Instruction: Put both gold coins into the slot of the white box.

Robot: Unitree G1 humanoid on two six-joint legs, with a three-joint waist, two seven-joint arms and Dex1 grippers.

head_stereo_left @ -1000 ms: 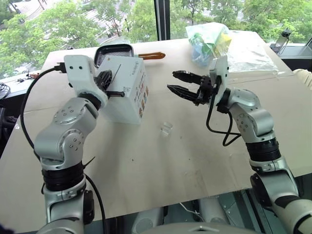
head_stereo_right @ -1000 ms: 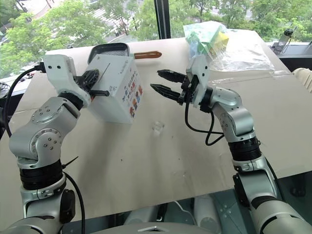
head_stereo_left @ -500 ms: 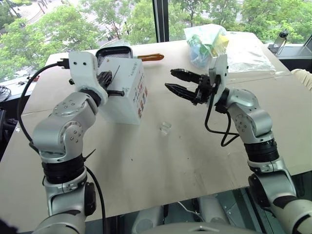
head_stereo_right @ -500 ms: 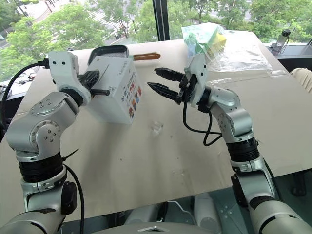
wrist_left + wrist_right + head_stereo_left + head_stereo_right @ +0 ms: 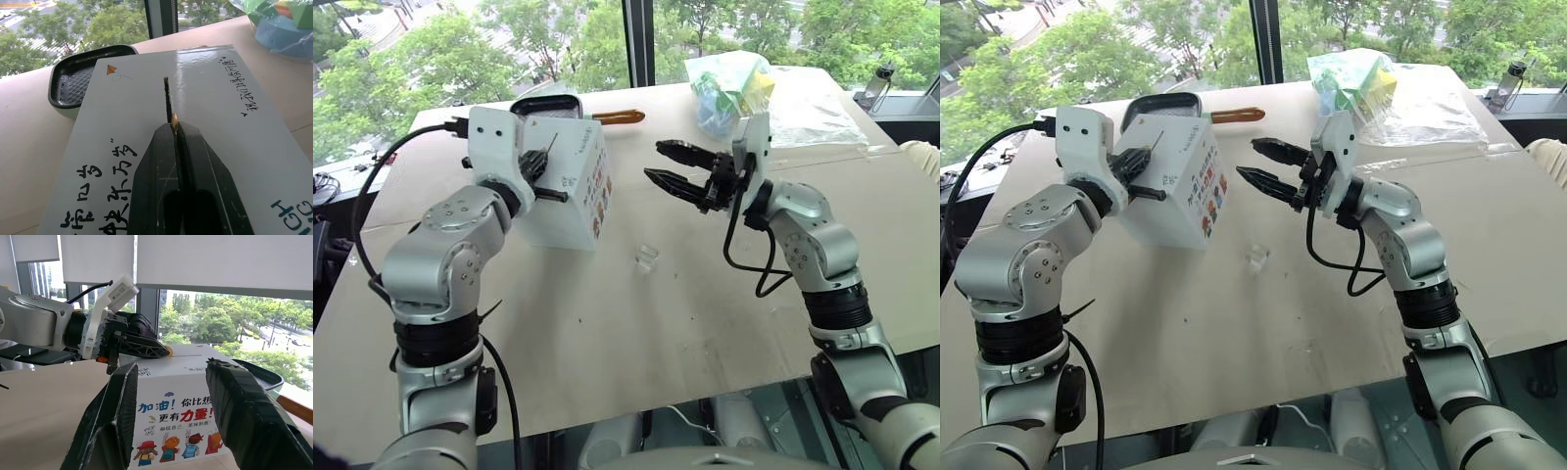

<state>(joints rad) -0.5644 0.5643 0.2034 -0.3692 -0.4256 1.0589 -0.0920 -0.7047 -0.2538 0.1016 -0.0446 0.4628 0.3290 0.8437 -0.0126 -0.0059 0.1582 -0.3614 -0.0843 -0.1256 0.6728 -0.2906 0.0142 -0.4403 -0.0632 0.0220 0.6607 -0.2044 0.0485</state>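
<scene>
The white box [image 5: 576, 186] stands on the table at the left, with the thin dark slot [image 5: 167, 95] running across its top. My left gripper [image 5: 174, 128] hovers just over that top, shut on a yellowish gold coin [image 5: 173, 117] that pokes out of the fingertips in line with the near end of the slot. A small plastic piece [image 5: 647, 258], clear and glassy, lies on the table to the right of the box. My right gripper [image 5: 656, 162] hangs open and empty in the air right of the box, pointing at it.
A black pan [image 5: 543, 103] with an orange handle [image 5: 617, 116] sits behind the box. A clear bag of coloured things [image 5: 734, 83] and a plastic sheet [image 5: 822, 108] lie at the back right. The table's front edge [image 5: 636, 416] is near.
The left wrist has turned a little over the box top, still holding the coin. The right arm has kept still.
</scene>
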